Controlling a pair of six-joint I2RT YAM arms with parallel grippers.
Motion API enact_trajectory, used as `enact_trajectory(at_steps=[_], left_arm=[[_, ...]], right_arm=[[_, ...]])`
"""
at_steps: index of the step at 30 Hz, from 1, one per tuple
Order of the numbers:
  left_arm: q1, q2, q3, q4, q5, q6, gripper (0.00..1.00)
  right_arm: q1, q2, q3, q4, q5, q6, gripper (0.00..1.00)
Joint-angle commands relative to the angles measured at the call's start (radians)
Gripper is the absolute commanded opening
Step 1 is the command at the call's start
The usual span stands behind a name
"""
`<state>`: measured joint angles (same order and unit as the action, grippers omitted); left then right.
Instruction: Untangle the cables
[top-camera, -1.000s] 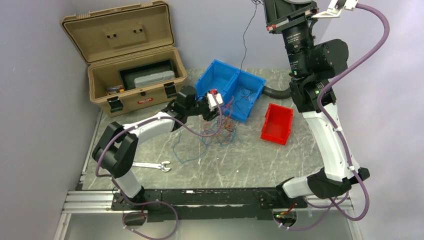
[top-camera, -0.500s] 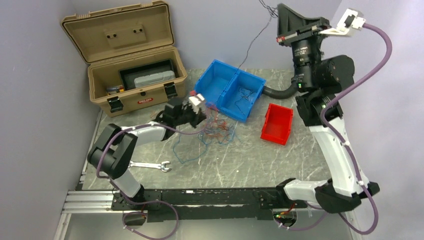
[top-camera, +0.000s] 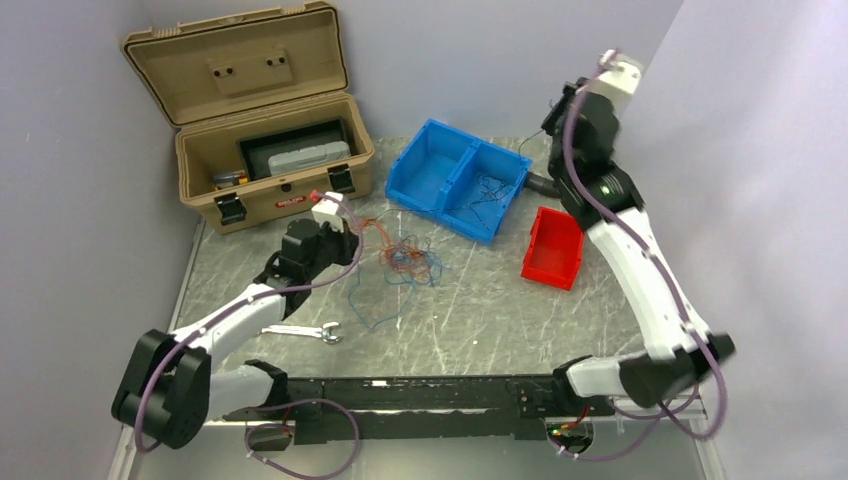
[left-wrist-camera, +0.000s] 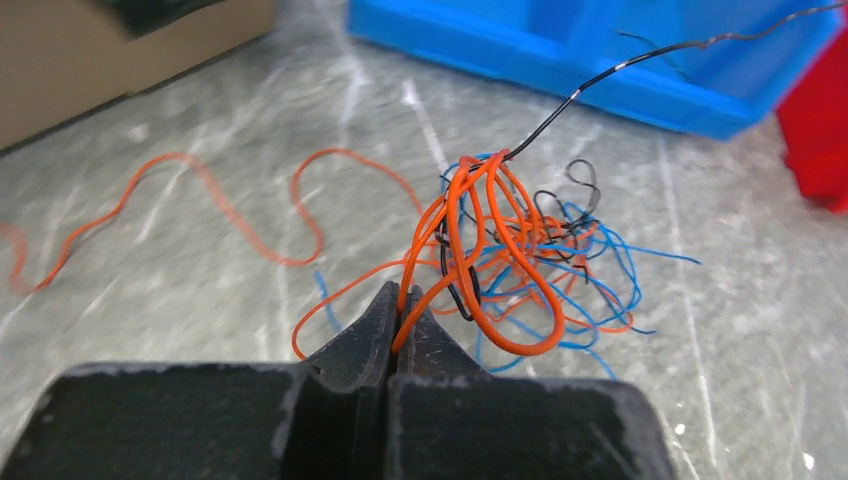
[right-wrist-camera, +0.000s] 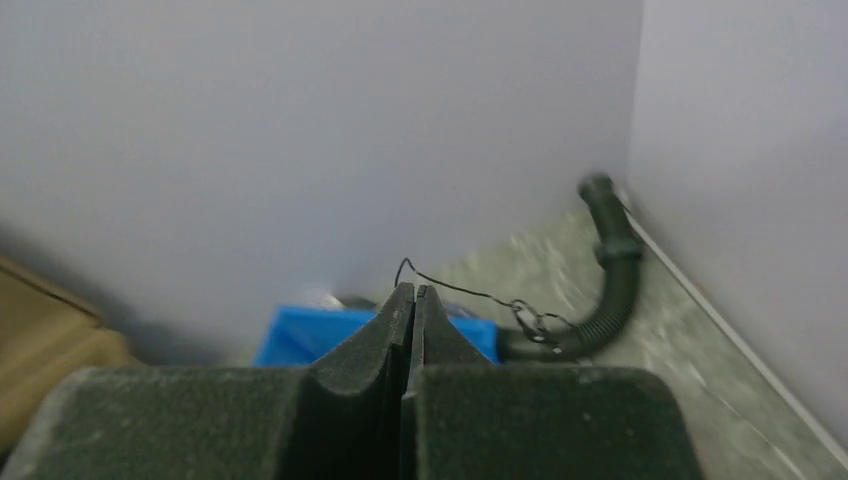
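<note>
The cables (top-camera: 405, 258) are a small tangle of orange, blue and black wires on the table in front of the blue bin. In the left wrist view the tangle (left-wrist-camera: 520, 250) lies just past my left gripper (left-wrist-camera: 405, 298), which is shut on an orange wire. From above, the left gripper (top-camera: 360, 230) sits at the tangle's left edge. My right gripper (top-camera: 555, 115) is raised at the back right. It is shut on a thin black wire (right-wrist-camera: 470, 292) that runs out from its tip (right-wrist-camera: 410, 290) toward the black hose.
A two-compartment blue bin (top-camera: 430, 150) holds a few loose wires in its right half. A red bin (top-camera: 555, 247) stands right of it. An open tan case (top-camera: 270, 150) is at the back left. A wrench (top-camera: 305, 332) lies near the front. A black corrugated hose (right-wrist-camera: 610, 270) runs along the back wall.
My left gripper has pulled back to the left, dragging the tangle away from the blue bin. My right arm has come down from high up with the black wire.
</note>
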<state>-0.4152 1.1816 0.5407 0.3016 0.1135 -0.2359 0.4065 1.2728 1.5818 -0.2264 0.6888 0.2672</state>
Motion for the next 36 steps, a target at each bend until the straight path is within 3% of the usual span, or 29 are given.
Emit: enact_trajectory(at_steps=[1,6,10,24,29,30,31,32,33,36], left_arm=[[0.060,-0.084,-0.050,-0.148,-0.175,-0.098,0.00],[0.076,-0.177,-0.141,-0.047,-0.115,-0.078,0.00],[0.076,-0.177,-0.151,0.033,0.016,-0.036,0.00],[0.075,-0.212,-0.207,0.220,0.173,-0.019,0.00],[0.065,-0.228,-0.204,0.230,0.206,-0.033,0.00],[0.061,-0.230,-0.205,0.234,0.208,-0.036,0.00],[0.058,-0.232,-0.204,0.236,0.209,-0.037,0.00],[0.053,-0.233,-0.201,0.232,0.204,-0.038,0.00],[0.050,-0.234,-0.199,0.226,0.201,-0.037,0.00],[0.041,-0.239,-0.194,0.217,0.193,-0.036,0.00]], right_arm=[[-0.103,0.145,0.111,-0.223,-0.075,0.050,0.00],[-0.124,0.304,0.276,-0.309,-0.332,-0.011,0.00],[-0.123,0.434,0.345,-0.378,-0.415,-0.005,0.00],[-0.140,0.496,0.092,-0.291,-0.620,0.177,0.00],[-0.191,0.580,0.107,-0.285,-0.673,0.190,0.02],[-0.202,0.596,0.139,-0.294,-0.678,0.178,0.23],[-0.203,0.607,0.164,-0.306,-0.681,0.151,0.55],[-0.197,0.611,0.186,-0.316,-0.714,0.105,0.79],[-0.183,0.611,0.205,-0.329,-0.753,0.061,0.92],[-0.110,0.576,0.189,-0.324,-0.795,-0.068,0.92]])
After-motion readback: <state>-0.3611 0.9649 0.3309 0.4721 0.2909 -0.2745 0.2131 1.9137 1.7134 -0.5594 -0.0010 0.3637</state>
